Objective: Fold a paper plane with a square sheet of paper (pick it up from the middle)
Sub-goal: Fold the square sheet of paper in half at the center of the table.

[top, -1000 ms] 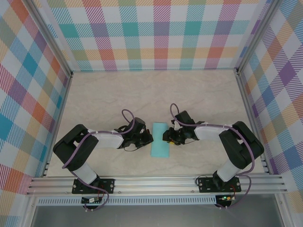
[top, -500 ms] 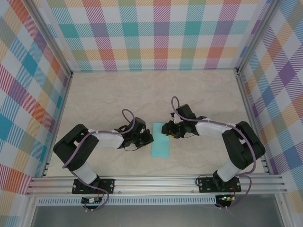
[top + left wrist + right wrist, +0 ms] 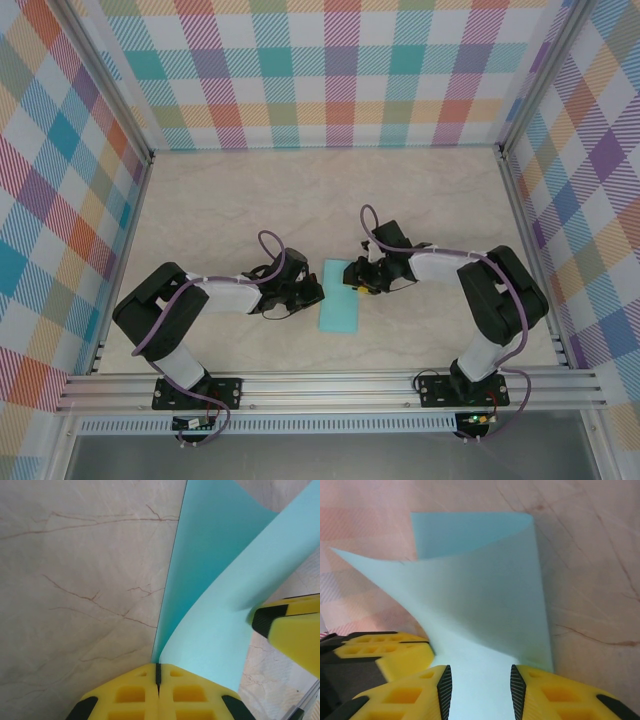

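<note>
At the middle of the marble-patterned tabletop (image 3: 250,200), the square sheet of paper (image 3: 338,300) lies doubled over on itself. From above it reads as a narrow turquoise strip with its long axis running from the near edge toward the far wall. The left gripper (image 3: 315,293) sits at the strip's left long edge about mid-length, its yellow jaws pressed together on the paper where the two layers meet. The right gripper (image 3: 352,281) stands opposite on the right long edge, nearer the far end, with its jaws partly apart and straddling the paper rather than pinching it. The wrist views show the upper layer bowing up off the lower one, so flattening it along that long axis looks like the coming step, and the right gripper seems the freer to do it.
</note>
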